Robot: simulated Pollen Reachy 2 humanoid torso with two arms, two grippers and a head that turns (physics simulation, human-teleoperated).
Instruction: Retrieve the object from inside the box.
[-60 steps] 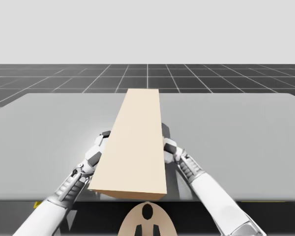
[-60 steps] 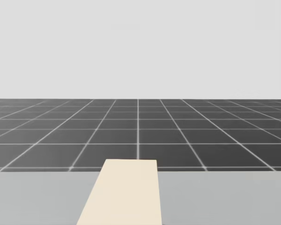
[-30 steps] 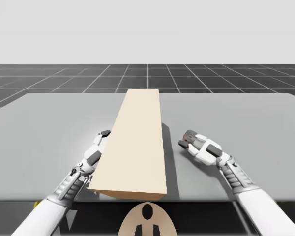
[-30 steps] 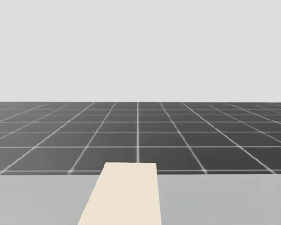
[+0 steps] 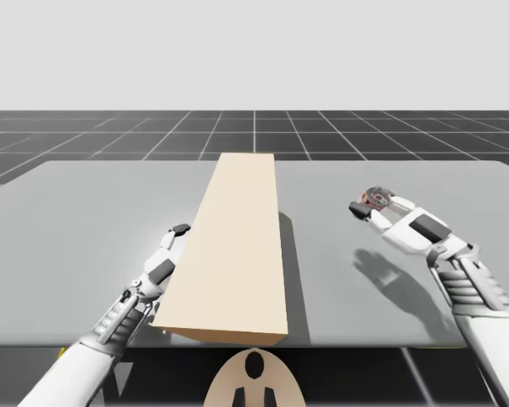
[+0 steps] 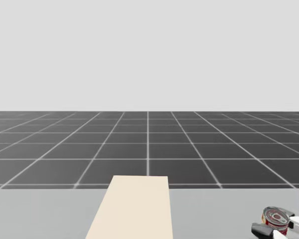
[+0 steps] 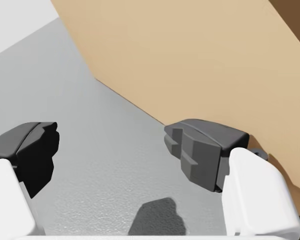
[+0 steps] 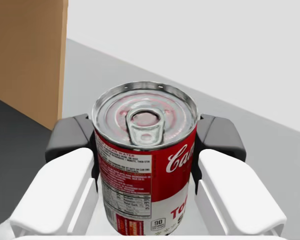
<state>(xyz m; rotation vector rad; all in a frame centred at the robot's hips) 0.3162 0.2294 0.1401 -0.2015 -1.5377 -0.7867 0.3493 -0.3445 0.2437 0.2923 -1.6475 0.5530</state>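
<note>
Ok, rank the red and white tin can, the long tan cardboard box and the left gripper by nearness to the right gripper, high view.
1. The red and white tin can: held by the right gripper.
2. The long tan cardboard box: to its left.
3. The left gripper: past the box.

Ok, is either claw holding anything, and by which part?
My right claw grips the red and white can by its side wall, a finger on each side. My left claw, open beside the tan box, holds nothing.
</note>
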